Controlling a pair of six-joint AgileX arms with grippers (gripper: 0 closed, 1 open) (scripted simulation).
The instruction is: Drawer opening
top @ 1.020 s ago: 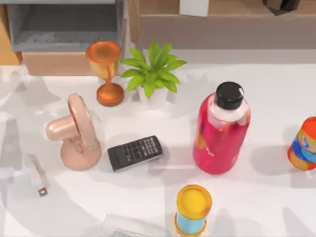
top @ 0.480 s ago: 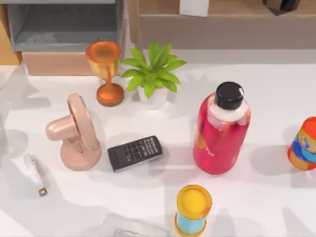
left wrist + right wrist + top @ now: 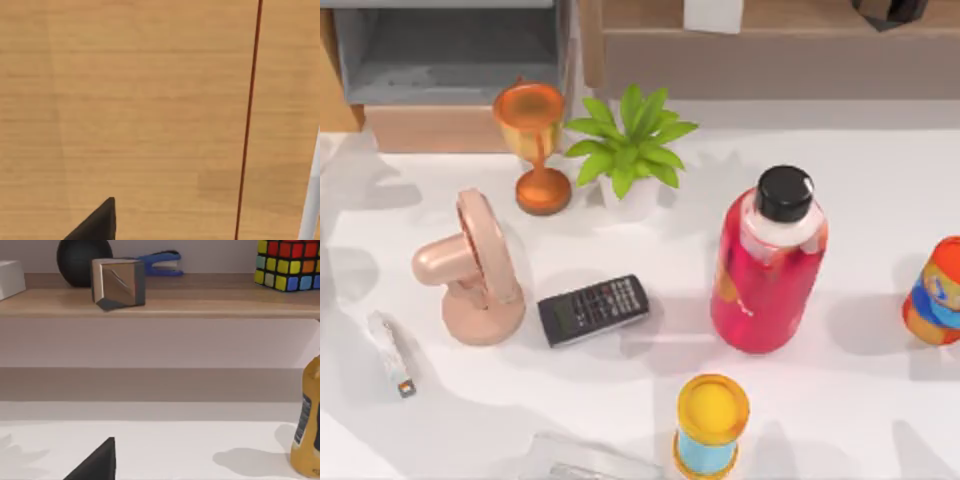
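A fan (image 3: 470, 270) stood on the counter (image 3: 860, 190) at the left, a calculator (image 3: 592, 309) just beside it on the right. Behind them stood a goblet (image 3: 535, 140) and a plant (image 3: 628, 150). A big bottle (image 3: 768, 265) stood farther right.

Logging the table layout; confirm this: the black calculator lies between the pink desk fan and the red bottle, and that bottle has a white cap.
One detail is wrong. The top view shows the red bottle with a black cap, not white. The calculator does lie between it and the pink fan.
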